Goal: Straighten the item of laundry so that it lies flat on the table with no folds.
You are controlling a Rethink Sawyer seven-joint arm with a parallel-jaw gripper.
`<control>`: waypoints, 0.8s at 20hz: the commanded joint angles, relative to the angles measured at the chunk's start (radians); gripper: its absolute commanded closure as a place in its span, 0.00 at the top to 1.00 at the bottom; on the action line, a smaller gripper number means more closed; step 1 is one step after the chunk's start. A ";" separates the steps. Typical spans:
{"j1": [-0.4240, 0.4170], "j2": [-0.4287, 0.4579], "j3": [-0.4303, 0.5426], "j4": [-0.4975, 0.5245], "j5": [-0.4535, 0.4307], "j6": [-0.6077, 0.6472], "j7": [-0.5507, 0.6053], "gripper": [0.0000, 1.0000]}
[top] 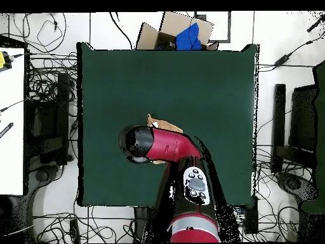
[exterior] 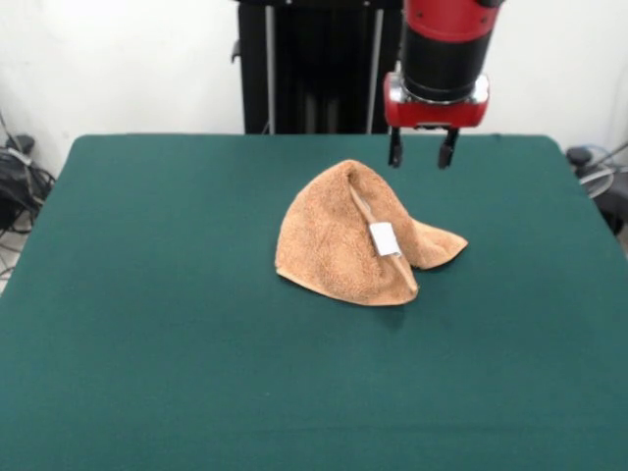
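The tan terry-cloth towel (exterior: 353,235) lies folded over on itself near the middle of the dark green table (exterior: 147,324), bunched into a rounded hump. A small white tag (exterior: 384,238) shows on its folded edge. My gripper (exterior: 421,153) hangs above and just behind the towel's right side, clear of it, with its two fingers apart and nothing between them. In the overhead view my arm covers most of the towel (top: 164,124); only a tan edge shows beside the arm on the table (top: 127,76). The gripper is hidden there.
A cardboard box (top: 171,32) with blue cloth stands off the table's far edge in the overhead view. Cables and equipment lie on the floor around the table. The black pedestal (exterior: 314,69) stands behind the table.
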 commanded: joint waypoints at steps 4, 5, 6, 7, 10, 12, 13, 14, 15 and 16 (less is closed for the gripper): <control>-0.019 0.020 0.005 -0.129 0.002 0.164 0.148 1.00; -0.023 0.024 0.006 -0.142 0.000 0.173 0.144 1.00; -0.026 0.026 0.007 -0.146 -0.001 0.174 0.141 1.00; -0.029 0.030 0.007 -0.154 -0.002 0.178 0.140 1.00; -0.029 0.040 0.005 -0.173 -0.008 0.180 0.142 1.00; -0.032 0.049 0.006 -0.182 -0.009 0.175 0.143 1.00; -0.033 0.052 0.006 -0.186 -0.010 0.174 0.144 1.00; -0.033 0.054 0.005 -0.190 -0.011 0.175 0.145 1.00; -0.034 0.058 0.004 -0.193 -0.012 0.173 0.146 1.00; -0.035 0.065 0.003 -0.201 -0.015 0.169 0.147 1.00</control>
